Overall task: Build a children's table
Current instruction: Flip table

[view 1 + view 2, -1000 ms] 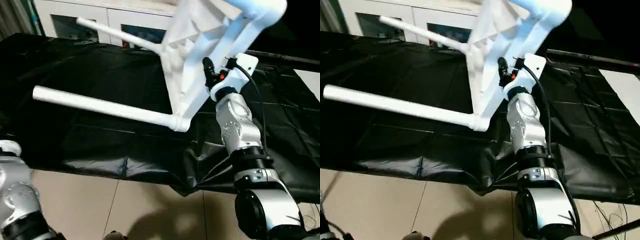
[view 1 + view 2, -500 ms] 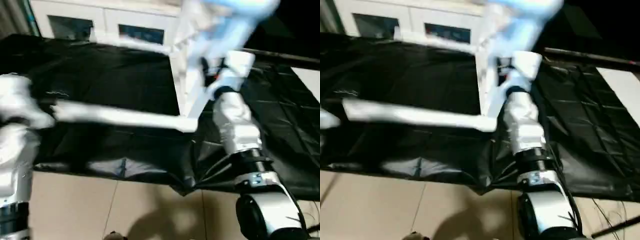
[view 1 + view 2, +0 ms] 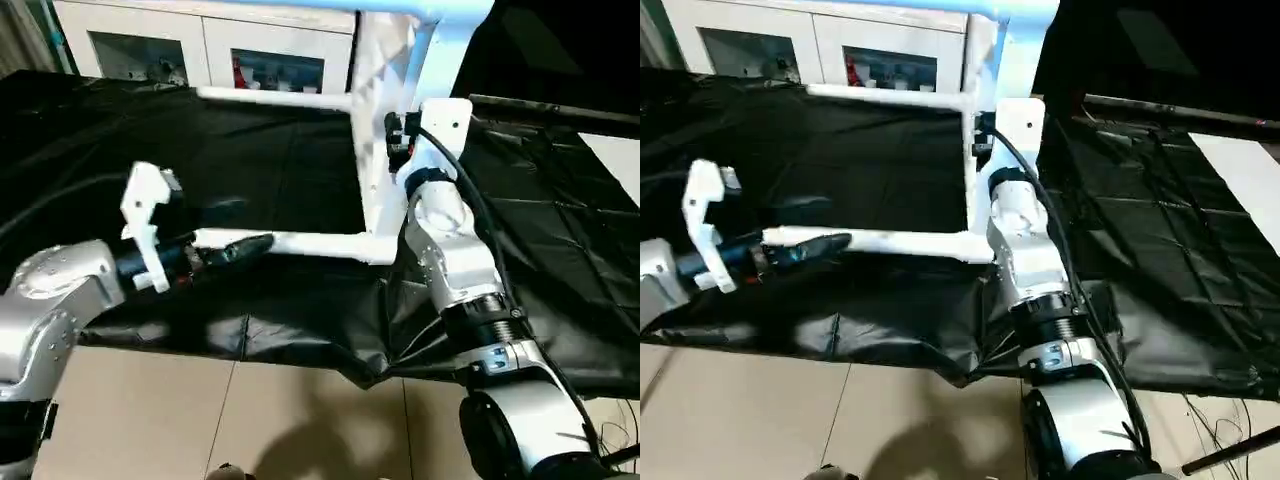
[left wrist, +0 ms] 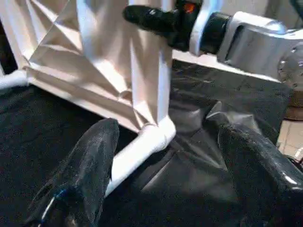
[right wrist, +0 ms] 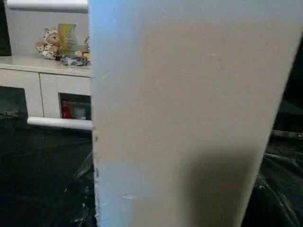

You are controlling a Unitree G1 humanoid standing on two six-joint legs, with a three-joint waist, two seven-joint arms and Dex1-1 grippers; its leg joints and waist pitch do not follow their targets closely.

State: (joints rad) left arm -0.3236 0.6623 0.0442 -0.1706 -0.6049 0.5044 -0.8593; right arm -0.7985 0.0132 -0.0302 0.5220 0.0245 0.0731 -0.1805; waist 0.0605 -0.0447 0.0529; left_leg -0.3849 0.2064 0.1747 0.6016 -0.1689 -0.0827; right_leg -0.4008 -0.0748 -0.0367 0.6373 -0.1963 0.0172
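The children's table (image 3: 385, 120) stands on its edge over the big black-sheeted worktable (image 3: 250, 150), its white tabletop upright with the ribbed underside facing left and its tube legs pointing left, level above the sheet. The near leg (image 3: 300, 242) runs from the tabletop's lower near corner socket (image 3: 378, 247) toward the left gripper (image 3: 232, 232), and the far leg (image 3: 270, 96) runs parallel behind it, in front of a white cabinet (image 3: 200, 45). The right gripper (image 3: 392, 140) is at the tabletop's near edge, partway up; its jaws stand nearly shut, closed on that edge, which the left wrist view shows from the other side, black fingers (image 4: 151, 16) pressed against the ribs. The right wrist view sees the broad flat face of the tabletop (image 5: 184, 113) close up, with the far leg and the cabinet shelf beyond. The left gripper's jaws are wide apart at the near leg's free end; in the left wrist view one finger (image 4: 90, 161) lies just beside the leg and the other stands clear, gripping nothing.
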